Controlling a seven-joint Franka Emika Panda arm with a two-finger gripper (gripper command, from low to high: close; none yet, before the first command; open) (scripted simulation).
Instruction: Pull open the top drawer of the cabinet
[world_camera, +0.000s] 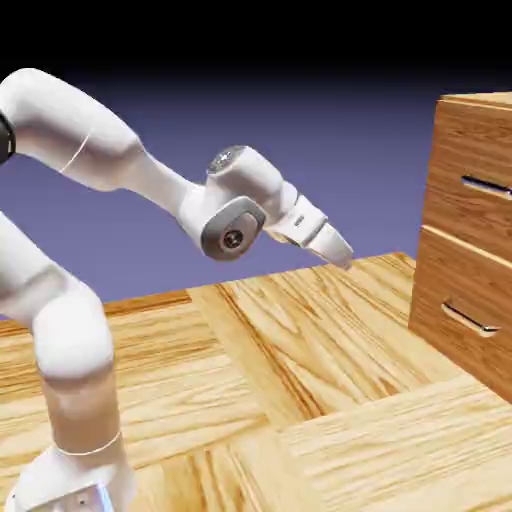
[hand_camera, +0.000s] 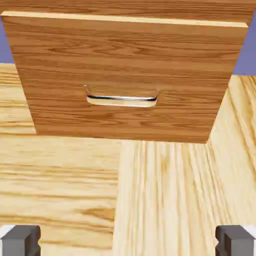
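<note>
The cabinet (world_camera: 482, 101) of brown grained wood stands at the exterior view's right edge. Its top drawer (world_camera: 462, 145) is flush and carries a thin silver handle (world_camera: 487, 186). My gripper (world_camera: 338, 252) hangs in the air left of the cabinet, well apart from it, tilted down and to the right. In the hand view the gripper (hand_camera: 128, 241) is open, its two grey fingertips (hand_camera: 20, 240) far apart with only floor between them. That view is filled by the lower drawer (hand_camera: 125, 60) and its handle (hand_camera: 121, 100); only a strip of the top drawer (hand_camera: 125, 5) shows above it.
A second, identical drawer (world_camera: 452, 285) with its own handle (world_camera: 470, 320) sits below the top one. Light wood-plank floor (world_camera: 300, 400) stretches between the arm's base and the cabinet.
</note>
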